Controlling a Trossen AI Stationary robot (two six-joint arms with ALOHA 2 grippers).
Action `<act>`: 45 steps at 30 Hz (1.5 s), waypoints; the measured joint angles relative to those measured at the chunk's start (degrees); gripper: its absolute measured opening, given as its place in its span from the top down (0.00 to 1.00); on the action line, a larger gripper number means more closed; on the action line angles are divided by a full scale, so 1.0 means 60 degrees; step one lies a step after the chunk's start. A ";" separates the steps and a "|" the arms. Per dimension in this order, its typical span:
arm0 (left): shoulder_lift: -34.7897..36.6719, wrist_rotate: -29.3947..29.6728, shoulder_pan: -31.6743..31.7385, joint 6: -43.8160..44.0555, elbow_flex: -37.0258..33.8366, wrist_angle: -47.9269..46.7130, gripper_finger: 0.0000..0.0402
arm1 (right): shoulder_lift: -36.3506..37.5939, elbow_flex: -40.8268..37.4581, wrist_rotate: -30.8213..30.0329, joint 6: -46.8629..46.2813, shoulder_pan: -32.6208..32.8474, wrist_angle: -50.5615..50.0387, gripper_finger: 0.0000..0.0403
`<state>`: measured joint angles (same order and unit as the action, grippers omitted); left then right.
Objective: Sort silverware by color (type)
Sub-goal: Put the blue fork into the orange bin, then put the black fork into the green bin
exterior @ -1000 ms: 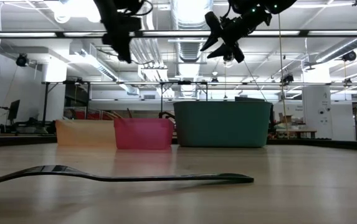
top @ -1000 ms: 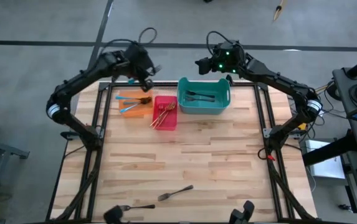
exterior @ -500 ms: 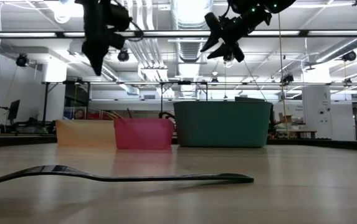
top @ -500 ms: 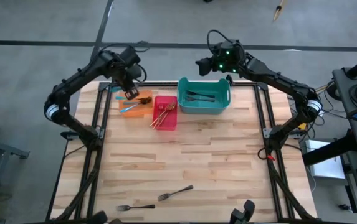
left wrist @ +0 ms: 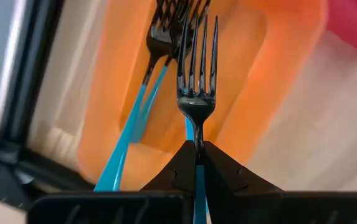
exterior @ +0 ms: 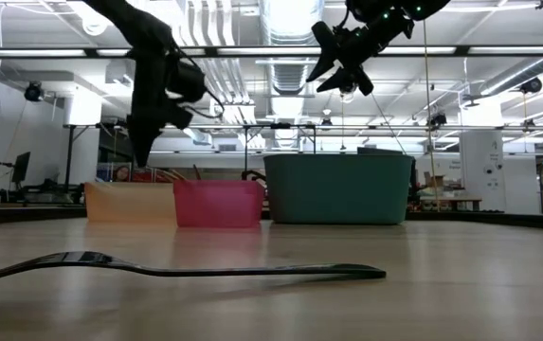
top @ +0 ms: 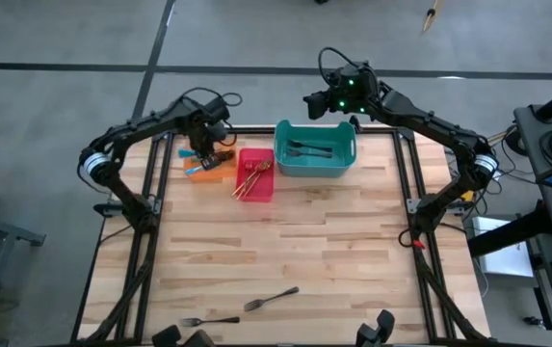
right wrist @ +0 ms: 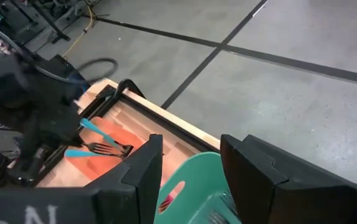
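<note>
Blue-handled fork [left wrist: 197, 93] pinched in left pincer [left wrist: 198, 157] above orange bin [left wrist: 253, 74].

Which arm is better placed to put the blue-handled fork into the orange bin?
The left. Its gripper is shut on the blue-handled dark fork, directly above the orange plastic bin. The right gripper hangs open, empty, behind the teal plastic bin.

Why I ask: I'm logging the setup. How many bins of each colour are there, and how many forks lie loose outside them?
Orange bin: 1
Red bin: 1
Teal bin: 1
Loose dark forks: 2
Total: 5
</note>
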<state>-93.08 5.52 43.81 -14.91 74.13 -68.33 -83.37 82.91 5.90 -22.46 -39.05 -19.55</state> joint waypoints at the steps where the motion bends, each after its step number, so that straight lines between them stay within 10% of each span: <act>1: -0.0103 0.0000 0.0000 0.0028 -0.0112 0.0185 1.00 | 0.0000 0.0000 0.0002 0.0000 0.0000 0.0004 0.62; 29: -0.0688 0.0259 0.0368 -0.0697 -0.1362 0.2558 0.97 | 0.0000 -0.0010 -0.0005 0.0284 0.0000 0.0015 0.63; 45: -0.0117 0.0016 0.0118 0.1694 0.0200 0.0642 0.97 | 0.0000 -0.0015 0.0051 0.0452 0.0000 -0.0003 0.63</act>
<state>-93.78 5.61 44.52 -4.75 75.32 -64.47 -83.37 82.83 6.21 -19.74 -39.05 -19.57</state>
